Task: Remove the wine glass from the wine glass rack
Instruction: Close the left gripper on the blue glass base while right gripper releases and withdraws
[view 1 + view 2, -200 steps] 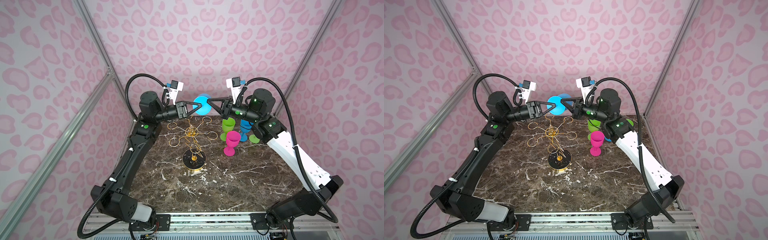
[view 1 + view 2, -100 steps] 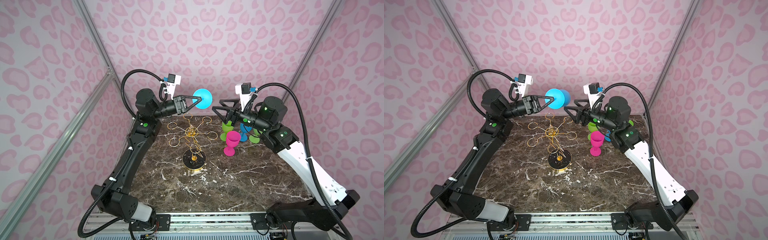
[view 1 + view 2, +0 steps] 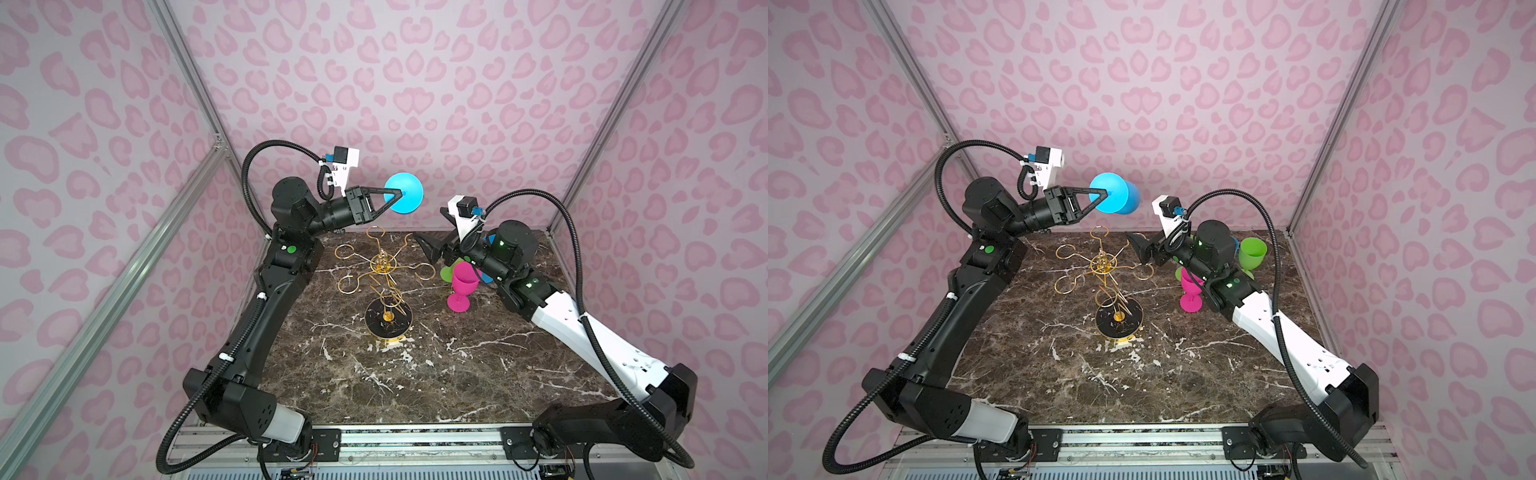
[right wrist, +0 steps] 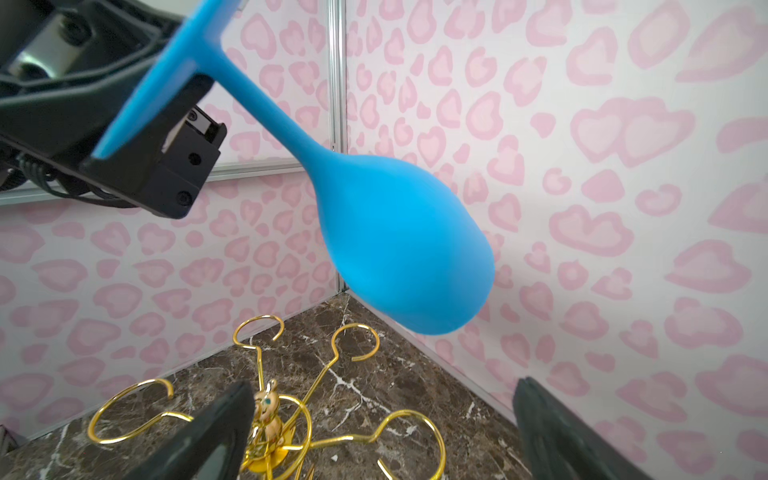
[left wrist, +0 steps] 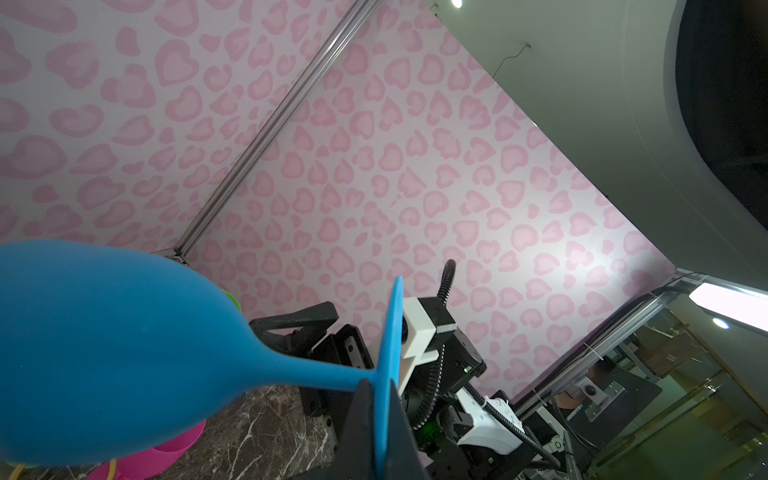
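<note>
My left gripper clamps the foot of the blue wine glass, clear above the wine glass rack, whose loops are all empty. My right gripper gapes beside the rack; the set-down is still to come.

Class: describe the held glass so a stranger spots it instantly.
On the marble table stands a gold rack. Above it, the left arm's jaws pinch a blue glass by its foot. It alone hangs sideways; the pink glass and green glass stand upright.
</note>
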Motion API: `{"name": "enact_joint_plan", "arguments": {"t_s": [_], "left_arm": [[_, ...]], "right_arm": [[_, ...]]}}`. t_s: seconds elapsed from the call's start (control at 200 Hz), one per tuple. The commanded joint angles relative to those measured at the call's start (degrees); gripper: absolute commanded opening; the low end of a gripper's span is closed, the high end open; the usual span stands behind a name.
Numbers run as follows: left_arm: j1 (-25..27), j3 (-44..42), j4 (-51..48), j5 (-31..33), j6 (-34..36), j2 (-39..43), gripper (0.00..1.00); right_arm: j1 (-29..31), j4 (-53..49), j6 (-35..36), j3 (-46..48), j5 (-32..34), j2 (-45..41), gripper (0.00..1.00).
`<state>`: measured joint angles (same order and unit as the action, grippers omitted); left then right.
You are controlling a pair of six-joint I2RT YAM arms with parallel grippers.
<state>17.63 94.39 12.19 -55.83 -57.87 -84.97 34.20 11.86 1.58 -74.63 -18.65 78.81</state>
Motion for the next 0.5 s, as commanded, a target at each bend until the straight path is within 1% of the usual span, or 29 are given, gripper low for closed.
{"name": "enact_joint_plan", "arguments": {"t_s": [0.0,0.2,0.365,0.495], "left_arm": [[-0.1,0.6,4.1,0.3,-1.9,0.1,0.04],[-0.1,0.8,4.8,0.4,-3.3,0.3,0.04],[-0.1,0.6,5.4,0.4,-4.5,0.2,0.04],[-0.1,0.4,6.8,0.1,-6.1,0.1,0.04]], "right_arm": [[0.5,8.8,3.8,-0.6,3.3,2.5,0.99],[1.0,18.5,5.6,-1.2,5.3,7.1,0.99],[2.1,20.4,7.5,-4.4,6.9,10.8,0.99],[2.2,20.7,7.3,-7.3,6.5,13.5,0.99]]}}
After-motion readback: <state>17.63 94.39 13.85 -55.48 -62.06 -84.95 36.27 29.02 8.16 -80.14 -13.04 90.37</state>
